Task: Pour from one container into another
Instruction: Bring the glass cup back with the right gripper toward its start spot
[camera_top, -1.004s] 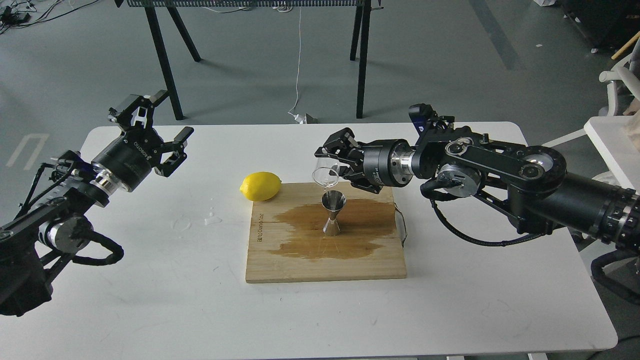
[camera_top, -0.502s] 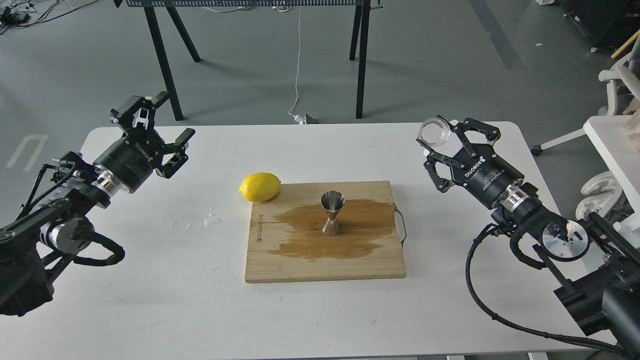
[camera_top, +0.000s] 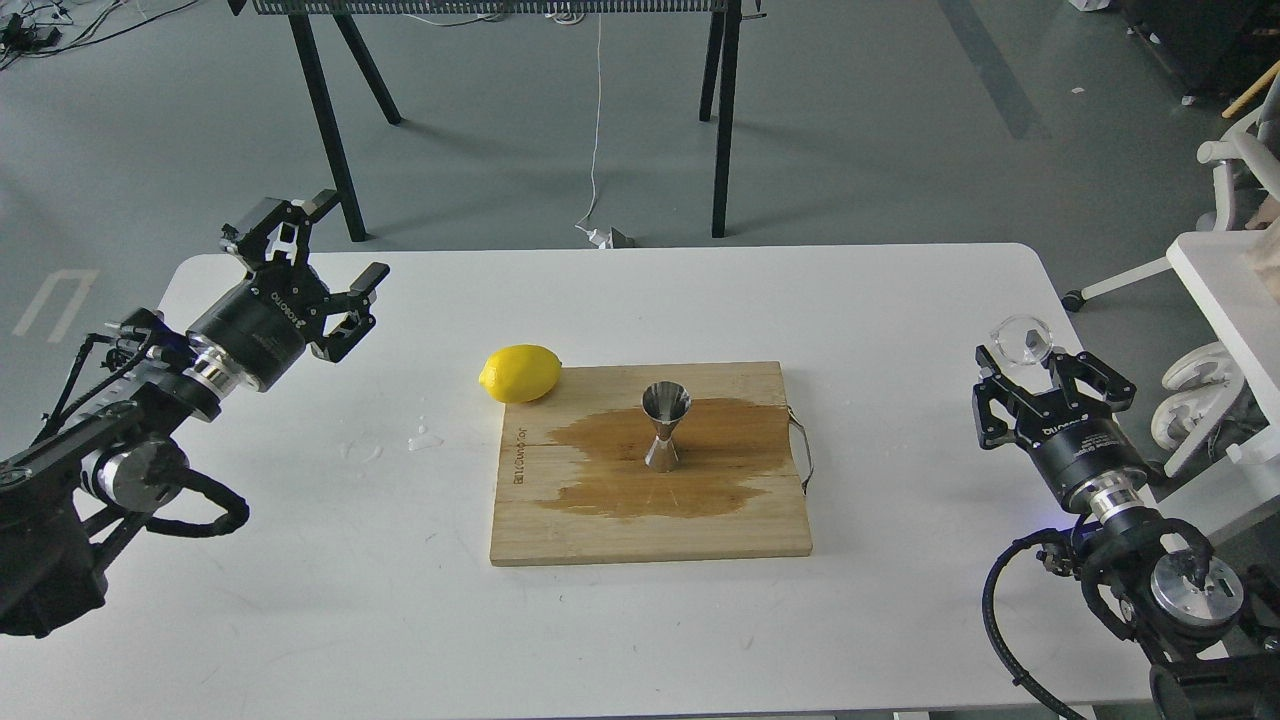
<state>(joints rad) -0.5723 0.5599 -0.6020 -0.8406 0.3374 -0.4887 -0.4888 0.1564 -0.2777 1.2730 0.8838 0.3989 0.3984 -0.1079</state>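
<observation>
The steel jigger (camera_top: 665, 424) stands upright in the middle of a wooden board (camera_top: 600, 535), inside a dark wet stain. The clear cup (camera_top: 1020, 338) is far off to the right, near the table's right edge, held up at the tips of my right gripper (camera_top: 1028, 358), which is shut on it. The cup looks empty. My left gripper (camera_top: 335, 242) hovers open over the table's far left corner, with nothing between its fingers.
A yellow lemon (camera_top: 520, 372) lies on the white table (camera_top: 300, 580), touching the board's far left corner. A few water drops (camera_top: 425, 438) sit left of the board. A white side table (camera_top: 1225, 290) and a chair stand to the right.
My right arm has drawn back from above the jigger to the table's right edge, carrying the cup with it and turning it mouth up. The left arm has barely moved.
</observation>
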